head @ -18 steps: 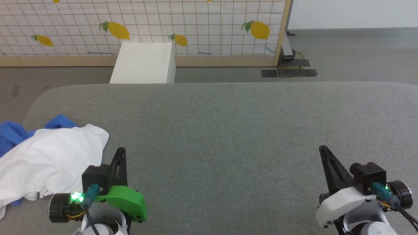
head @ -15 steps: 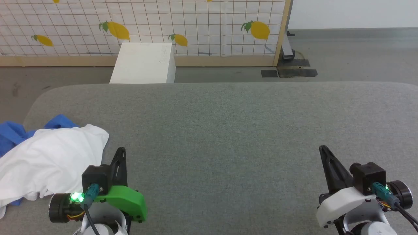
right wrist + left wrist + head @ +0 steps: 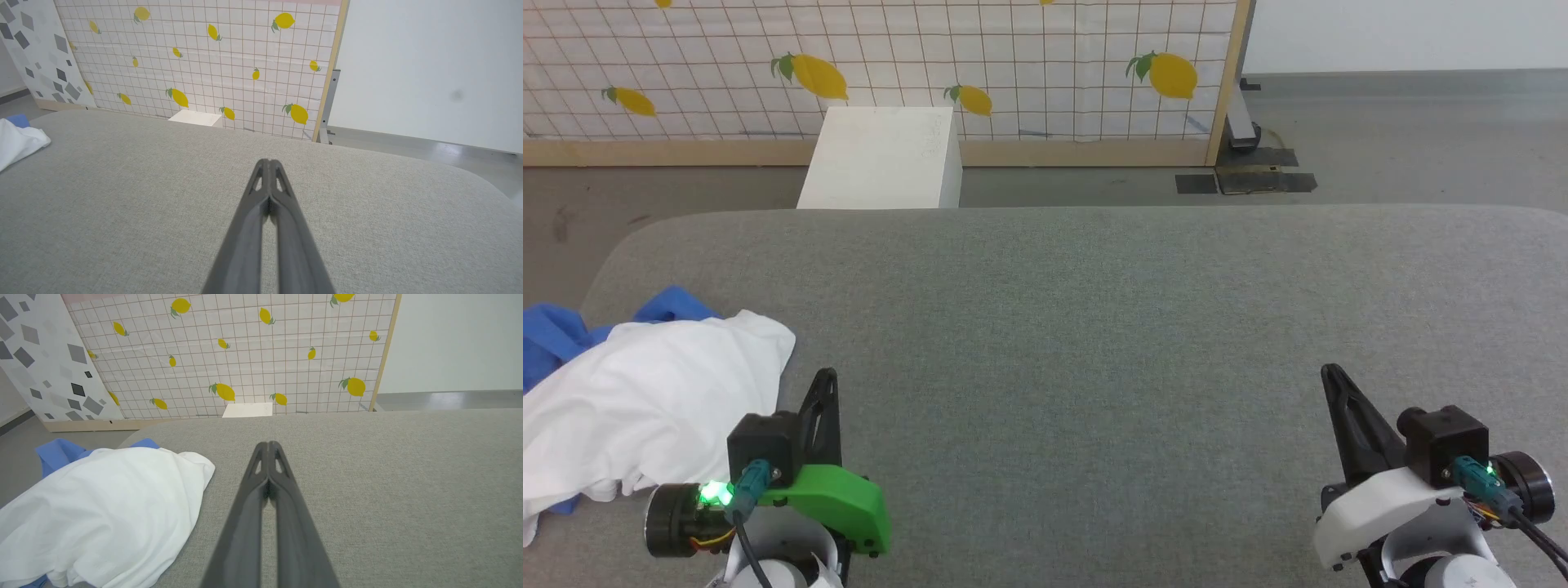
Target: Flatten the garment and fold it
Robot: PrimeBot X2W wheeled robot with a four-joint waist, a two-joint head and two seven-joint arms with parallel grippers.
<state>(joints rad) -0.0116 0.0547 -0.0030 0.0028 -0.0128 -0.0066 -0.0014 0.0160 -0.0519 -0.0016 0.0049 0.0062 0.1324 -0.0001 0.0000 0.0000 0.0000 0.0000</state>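
At the near left corner of the grey padded table, the garment lies in a crumpled heap. Its white body is uppermost and its blue sleeves are bunched at the far left, where they appear to spill past the table's edge. Nothing has shifted over the last half second: the heap keeps its shape and both arms sit where they were, so the flattening has evidently yet to begin. The left gripper is poised just right of the heap's near right edge, apart from the cloth and pointing toward the far side. Its wrist view shows the two dark fingers pressed tip to tip with nothing between them. The right gripper waits well apart at the near right, over bare table, likewise pinched closed and empty. Beyond the far edge stand a white box and a lemon-print screen.
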